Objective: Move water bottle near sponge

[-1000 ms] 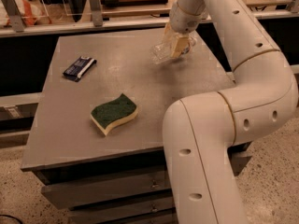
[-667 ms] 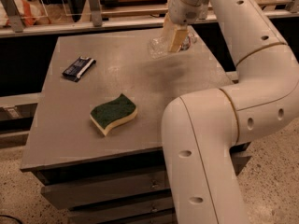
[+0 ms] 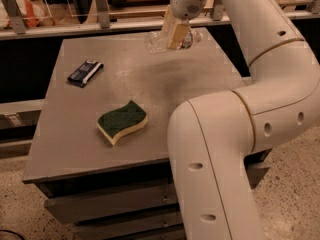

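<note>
- Hand over the far edge of the desk, closed around the water bottle.
- Water bottle sideways in the grip, seemingly lifted off the surface.
- Sponge well apart, nearer the front, green face up.
- Dark blue packet at left.

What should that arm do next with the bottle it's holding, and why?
Probably bring the bottle nearer the camera, toward the sponge. The gripper holds it above the table's far edge, and the sponge lies far off, near the front edge.
</note>
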Available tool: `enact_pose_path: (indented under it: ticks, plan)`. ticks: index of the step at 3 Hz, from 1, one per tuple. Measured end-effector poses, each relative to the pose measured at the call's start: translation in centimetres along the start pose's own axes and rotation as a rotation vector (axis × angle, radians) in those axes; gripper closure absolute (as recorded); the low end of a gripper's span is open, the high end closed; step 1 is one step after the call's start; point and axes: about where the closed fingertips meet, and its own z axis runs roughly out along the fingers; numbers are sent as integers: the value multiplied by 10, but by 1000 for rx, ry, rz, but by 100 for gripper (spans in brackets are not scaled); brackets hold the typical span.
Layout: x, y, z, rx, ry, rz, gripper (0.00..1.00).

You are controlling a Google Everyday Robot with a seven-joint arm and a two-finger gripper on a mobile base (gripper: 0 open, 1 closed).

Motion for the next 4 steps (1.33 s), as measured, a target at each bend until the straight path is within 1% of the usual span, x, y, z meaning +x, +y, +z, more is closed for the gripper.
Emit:
enact_pose_path:
  ticks: [1, 2, 3, 4]
  plan:
    - [-9, 9, 4, -25, -77, -40, 100]
    - [-23, 29, -2, -52, -188, -39, 100]
    - [-50, 46, -27, -22, -272, -37, 100]
    - [-88, 60, -61, 65, -311, -54, 100]
